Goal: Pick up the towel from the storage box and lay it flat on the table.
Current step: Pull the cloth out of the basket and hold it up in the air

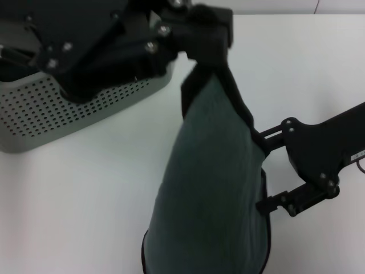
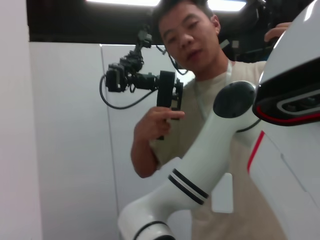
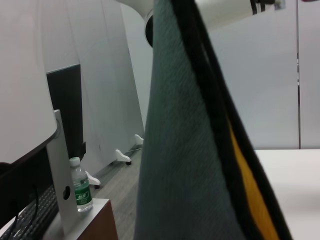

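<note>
The dark grey-green towel point(image 1: 214, 182) with black edging hangs down from my left gripper point(image 1: 210, 57), which is shut on its top corner above the white table point(image 1: 102, 205). The towel's lower end reaches the bottom of the head view. My right gripper point(image 1: 267, 171) is open at the towel's right edge, with one finger point(image 1: 272, 135) high and the other low. The towel point(image 3: 185, 165) hangs down the middle of the right wrist view, with a yellow strip point(image 3: 250, 185) beside its edging. The pale perforated storage box point(image 1: 51, 114) stands at the back left, partly hidden by my left arm.
The left wrist view shows a person point(image 2: 200, 100) holding a camera rig and a white robot arm point(image 2: 200, 170), not the table. A water bottle point(image 3: 80, 192) stands on a side desk off the table.
</note>
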`<state>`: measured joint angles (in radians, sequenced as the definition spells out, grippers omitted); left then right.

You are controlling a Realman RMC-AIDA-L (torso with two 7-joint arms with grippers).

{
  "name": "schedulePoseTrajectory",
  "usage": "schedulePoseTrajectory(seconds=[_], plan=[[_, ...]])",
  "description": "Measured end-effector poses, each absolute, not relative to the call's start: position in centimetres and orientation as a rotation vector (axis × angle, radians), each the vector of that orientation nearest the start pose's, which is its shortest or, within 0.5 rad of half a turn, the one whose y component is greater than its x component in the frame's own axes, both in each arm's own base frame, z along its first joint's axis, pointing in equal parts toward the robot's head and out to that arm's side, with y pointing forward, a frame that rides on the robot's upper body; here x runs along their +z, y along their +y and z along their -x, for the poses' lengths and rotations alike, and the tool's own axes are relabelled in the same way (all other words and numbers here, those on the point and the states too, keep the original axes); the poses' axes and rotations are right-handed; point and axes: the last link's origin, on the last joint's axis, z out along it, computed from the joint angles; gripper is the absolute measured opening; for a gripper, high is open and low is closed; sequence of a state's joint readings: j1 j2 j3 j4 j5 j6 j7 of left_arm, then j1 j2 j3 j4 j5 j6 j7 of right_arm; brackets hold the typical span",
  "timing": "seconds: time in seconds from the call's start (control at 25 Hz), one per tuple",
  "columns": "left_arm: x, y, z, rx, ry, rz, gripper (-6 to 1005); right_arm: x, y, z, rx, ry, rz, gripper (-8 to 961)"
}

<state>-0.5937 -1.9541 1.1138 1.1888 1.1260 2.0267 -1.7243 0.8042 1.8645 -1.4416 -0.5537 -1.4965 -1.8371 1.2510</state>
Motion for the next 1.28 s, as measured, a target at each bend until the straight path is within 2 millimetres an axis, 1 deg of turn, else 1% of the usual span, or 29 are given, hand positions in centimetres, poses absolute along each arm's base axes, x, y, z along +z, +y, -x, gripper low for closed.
schedulePoseTrajectory(seconds=[0.08,0.24,0.36,0.4,0.6,0.96,1.16,1.28], plan=[[11.4,28.8,8.3,-1.5,0.4,3.026,15,0.8,32.8,-15.9,0.784,-0.192,3.369,612],[12.0,28.9,8.7,-1.511,0.381,2.982,15,1.6,32.7,-17.4,0.799,-0.119,3.312,609],[12.2,29.0,8.9,-1.522,0.376,2.953,15,2.1,32.5,-18.1,0.8,-0.108,3.287,608],[12.2,29.0,8.9,-1.524,0.379,2.948,15,2.1,32.4,-18.3,0.795,-0.109,3.287,607],[12.2,29.0,8.9,-1.525,0.401,2.932,15,1.7,31.9,-18.7,0.747,-0.106,3.315,543],[12.3,29.0,9.1,-1.521,0.407,2.912,15,1.6,31.7,-19.5,0.713,-0.078,3.309,543],[12.2,29.1,9.3,-1.523,0.415,2.898,15,1.9,31.9,-20.0,0.701,-0.06,3.29,383],[12.1,29.2,9.3,-1.528,0.412,2.895,15,2.1,31.9,-20.3,0.69,-0.047,3.279,361]])
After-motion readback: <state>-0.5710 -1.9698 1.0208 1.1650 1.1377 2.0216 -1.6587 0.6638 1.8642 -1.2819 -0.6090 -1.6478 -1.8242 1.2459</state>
